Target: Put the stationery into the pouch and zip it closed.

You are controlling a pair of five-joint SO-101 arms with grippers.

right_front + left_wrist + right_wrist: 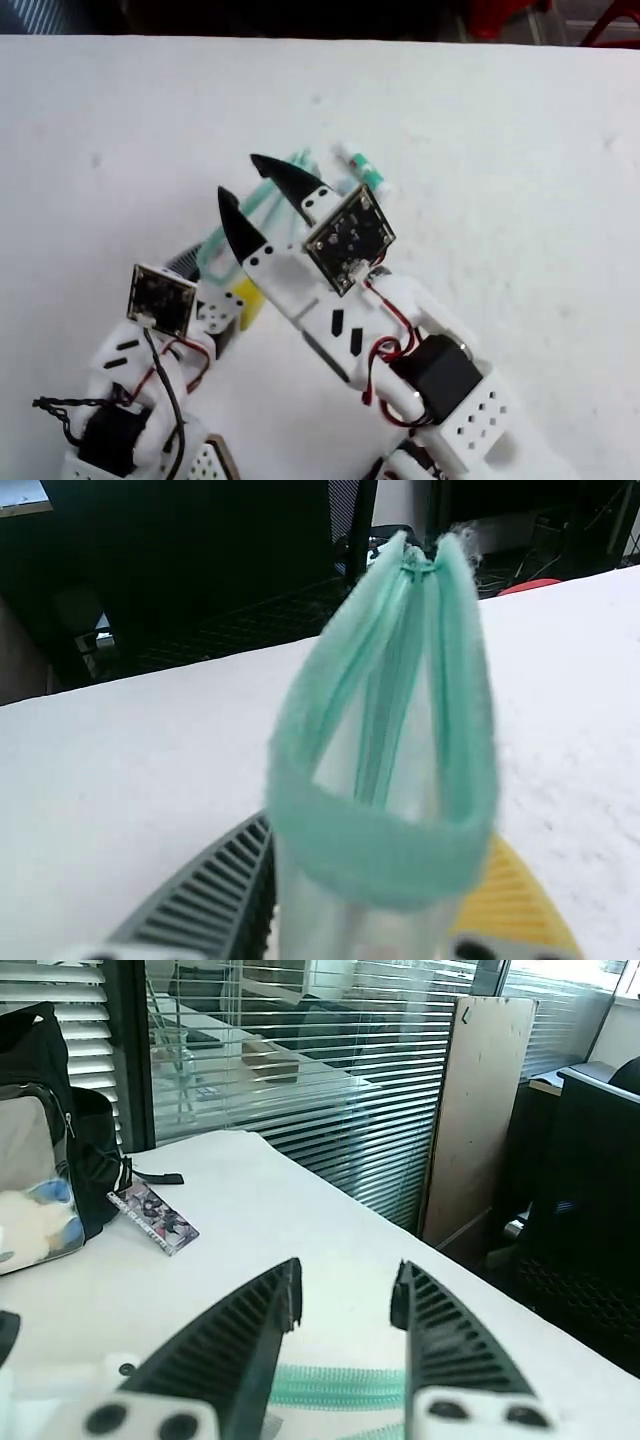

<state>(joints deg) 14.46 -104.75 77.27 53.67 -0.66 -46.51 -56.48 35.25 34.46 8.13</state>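
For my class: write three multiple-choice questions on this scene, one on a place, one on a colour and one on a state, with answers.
1. Where is the right claw? A over the pouch; B at the table's far edge; C resting on a bag.
2. What colour is the pouch's zip band? A red; B black; C teal.
3. How is the pouch's mouth? A zipped closed; B gaping open; C folded flat.
Answers: 1 A, the high view shows it over the zip band; 2 C, the band is teal in each view; 3 B, the left wrist view shows the band's two sides spread apart.
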